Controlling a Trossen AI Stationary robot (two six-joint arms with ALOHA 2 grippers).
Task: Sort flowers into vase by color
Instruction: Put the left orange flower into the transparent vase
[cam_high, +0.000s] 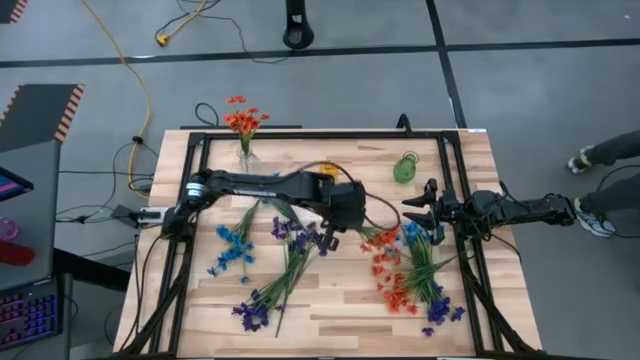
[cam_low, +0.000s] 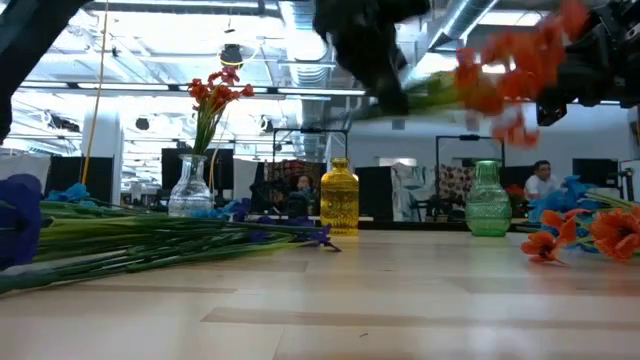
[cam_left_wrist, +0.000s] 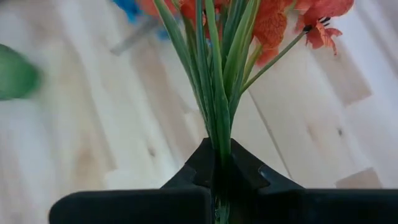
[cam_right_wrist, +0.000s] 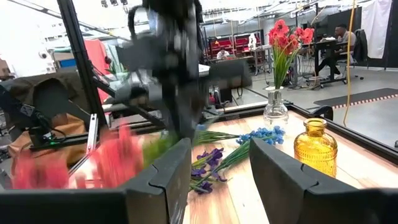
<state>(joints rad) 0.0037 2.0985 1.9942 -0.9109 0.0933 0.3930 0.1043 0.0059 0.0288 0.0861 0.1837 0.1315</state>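
Orange-red blossoms hang in the air over the middle of the wooden table (cam_high: 330, 310) in the high view: the left gripper (cam_high: 345, 222) reaches across from the left side and pinches an orange sprig (cam_high: 378, 240) by its stem. Blue and purple flowers (cam_high: 262, 262) lie to its left, a mixed orange, blue and purple heap (cam_high: 412, 275) to its right. Bare boards show along the near edge and between the two piles. The right gripper (cam_high: 412, 210) waits at the right side, jaws spread, holding nothing.

Low view: the lifted sprig (cam_low: 505, 70) floats well above the tabletop. At the far edge stand a clear vase (cam_low: 190, 190) with orange flowers, a yellow vase (cam_low: 339, 196) and a green vase (cam_low: 488, 200).

Left wrist view: the fingers (cam_left_wrist: 186, 180) press together on green stems (cam_left_wrist: 214, 93).

Right wrist view: the fingers (cam_right_wrist: 283, 174) stand apart, with nothing between them.
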